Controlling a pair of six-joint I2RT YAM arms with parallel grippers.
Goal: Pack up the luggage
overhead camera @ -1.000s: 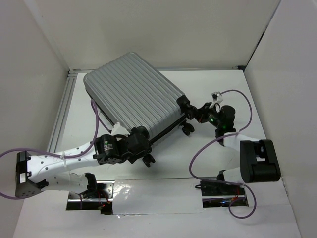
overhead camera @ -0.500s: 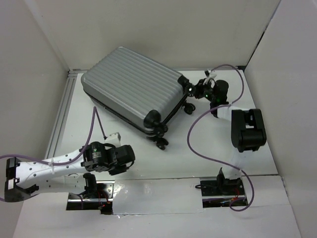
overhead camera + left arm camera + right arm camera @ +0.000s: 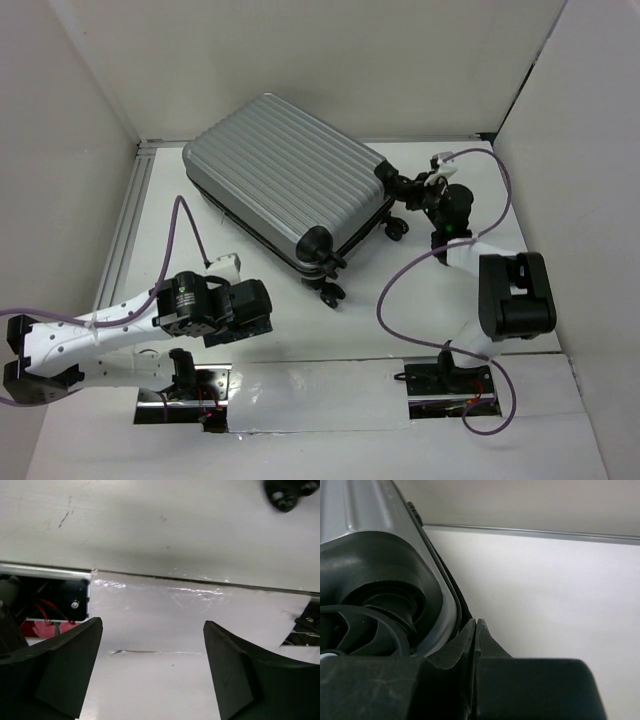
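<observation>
Evidently your luggage is closed, packing near done; left gripper gapes empty, right gripper pinched shut beside a wheel.

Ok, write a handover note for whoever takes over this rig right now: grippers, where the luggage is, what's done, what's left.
Left gripper: open, empty, over the table at its near side, clear of the luggage.
Right gripper: shut, tips against the luggage seam beside a corner wheel; whether it pinches anything cannot be told.
Luggage: lying down, ribbed side up, angled across the table's far half.
Done: shell looks closed.
Left: probably confirming the closure; contents hidden.
</observation>
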